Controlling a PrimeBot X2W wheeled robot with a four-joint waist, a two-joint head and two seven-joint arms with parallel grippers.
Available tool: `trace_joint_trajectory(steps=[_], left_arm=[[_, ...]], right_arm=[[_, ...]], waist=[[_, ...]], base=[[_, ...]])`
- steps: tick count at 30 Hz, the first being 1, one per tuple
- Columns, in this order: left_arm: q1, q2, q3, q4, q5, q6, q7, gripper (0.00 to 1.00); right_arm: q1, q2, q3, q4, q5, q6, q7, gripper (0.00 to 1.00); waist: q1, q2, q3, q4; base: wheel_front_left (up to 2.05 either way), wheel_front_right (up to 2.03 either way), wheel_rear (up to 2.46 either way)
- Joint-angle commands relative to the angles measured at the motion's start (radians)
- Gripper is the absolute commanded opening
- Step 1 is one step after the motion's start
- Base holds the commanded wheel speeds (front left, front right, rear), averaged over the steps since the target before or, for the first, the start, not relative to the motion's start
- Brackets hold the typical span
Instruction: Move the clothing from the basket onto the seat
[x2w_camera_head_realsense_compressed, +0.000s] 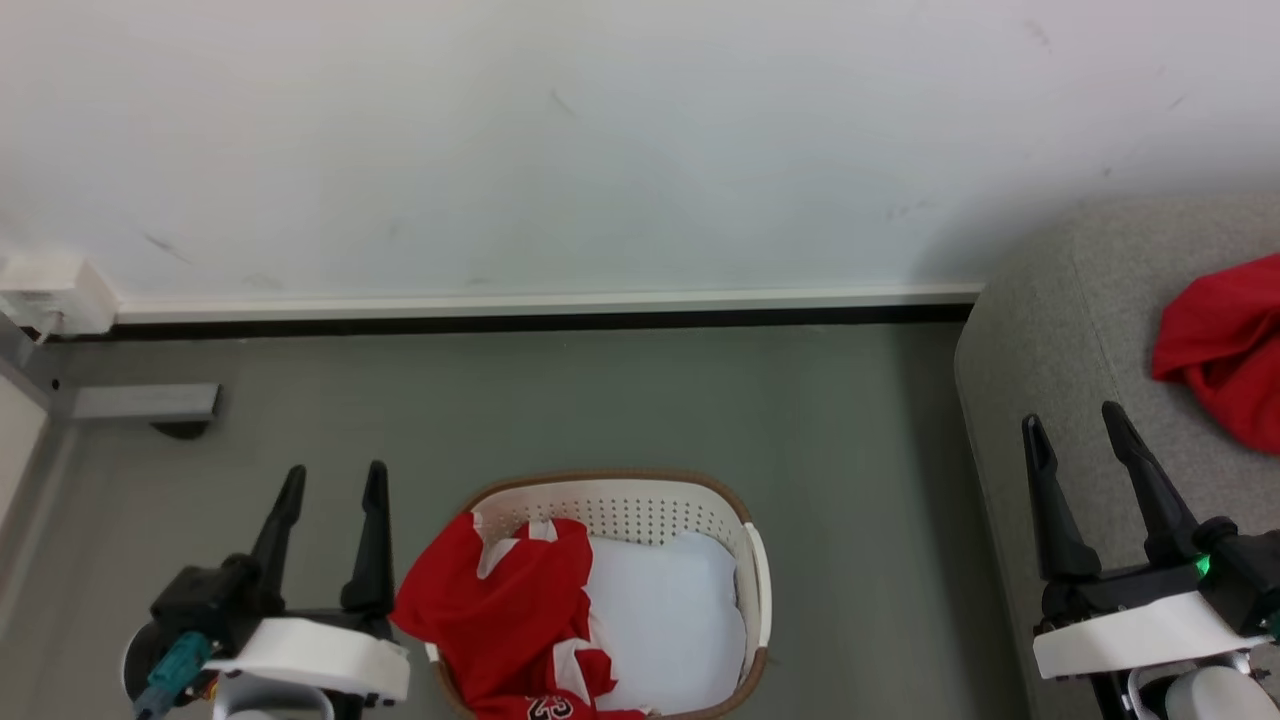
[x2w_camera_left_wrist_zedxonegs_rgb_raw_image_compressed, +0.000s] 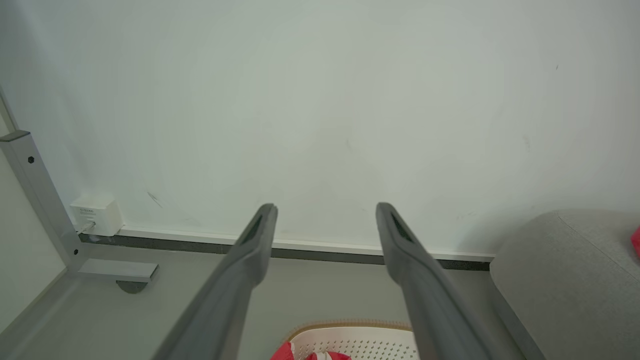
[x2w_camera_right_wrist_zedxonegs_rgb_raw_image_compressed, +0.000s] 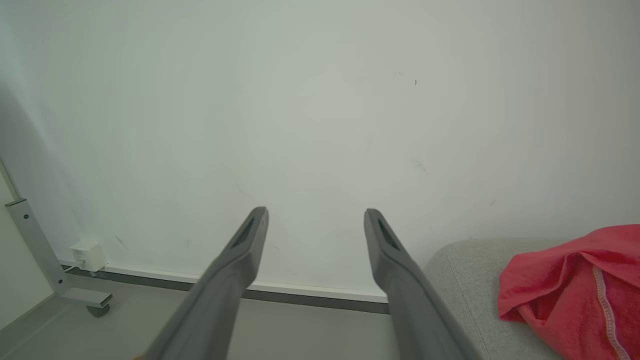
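A red-and-white jersey (x2w_camera_head_realsense_compressed: 510, 625) lies bunched in the left half of the white basket (x2w_camera_head_realsense_compressed: 757, 585), spilling over its left rim; its top edge peeks into the left wrist view as red clothing (x2w_camera_left_wrist_zedxonegs_rgb_raw_image_compressed: 285, 352) in the basket (x2w_camera_left_wrist_zedxonegs_rgb_raw_image_compressed: 350, 340). A plain red shirt (x2w_camera_head_realsense_compressed: 1225, 345) lies on the grey seat (x2w_camera_head_realsense_compressed: 1040, 340) at the right, also seen in the right wrist view as a red shirt (x2w_camera_right_wrist_zedxonegs_rgb_raw_image_compressed: 575, 285) on the seat (x2w_camera_right_wrist_zedxonegs_rgb_raw_image_compressed: 470, 280). My left gripper (x2w_camera_head_realsense_compressed: 333, 480) stands open left of the basket. My right gripper (x2w_camera_head_realsense_compressed: 1075, 420) is open over the seat's left edge, empty.
Pale padding (x2w_camera_head_realsense_compressed: 665, 620) fills the basket's right half. A white wall (x2w_camera_head_realsense_compressed: 600, 150) with a skirting board runs behind. A grey metal frame foot (x2w_camera_head_realsense_compressed: 145, 402) and a white wall socket box (x2w_camera_head_realsense_compressed: 50, 290) sit at the far left. Grey floor (x2w_camera_head_realsense_compressed: 700, 400) lies between basket and wall.
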Motion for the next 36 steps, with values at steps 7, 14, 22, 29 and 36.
trace_joint_trajectory(steps=[7, 14, 22, 29, 36], left_arm=[[-0.089, 0.014, -0.009, 0.031, 0.025, -0.013, -0.001, 1.0], [-0.165, 0.039, -0.027, 0.089, 0.03, -0.019, -0.001, 1.0], [-0.266, 0.086, -0.065, 0.226, 0.037, -0.022, -0.001, 1.0], [-0.365, 0.118, -0.118, 0.382, 0.014, -0.023, -0.001, 1.0], [-0.493, 0.157, -0.222, 0.6, -0.035, -0.022, 0.048, 1.0]], right_arm=[[-0.084, 0.002, 0.014, -0.018, 0.012, -0.002, -0.001, 1.0], [-0.142, 0.007, 0.018, -0.038, 0.007, -0.002, -0.001, 1.0], [-0.197, 0.037, 0.024, -0.064, 0.028, -0.002, -0.001, 1.0], [-0.235, 0.053, 0.029, -0.106, 0.032, -0.002, -0.001, 1.0], [-0.269, 0.073, 0.018, -0.152, 0.021, -0.002, -0.001, 1.0]], waist=[[-0.0001, -0.0001, 0.146, -0.03], [-0.0001, -0.0001, 0.234, -0.044], [-0.0001, -0.0001, 0.319, -0.07], [-0.0001, -0.0001, 0.392, -0.102], [-0.0001, -0.0001, 0.472, -0.141]], base=[[0.0, 0.0, 0.0], [0.0, 0.0, 0.0], [0.0, 0.0, 0.0], [0.0, 0.0, 0.0], [0.0, 0.0, 0.0]])
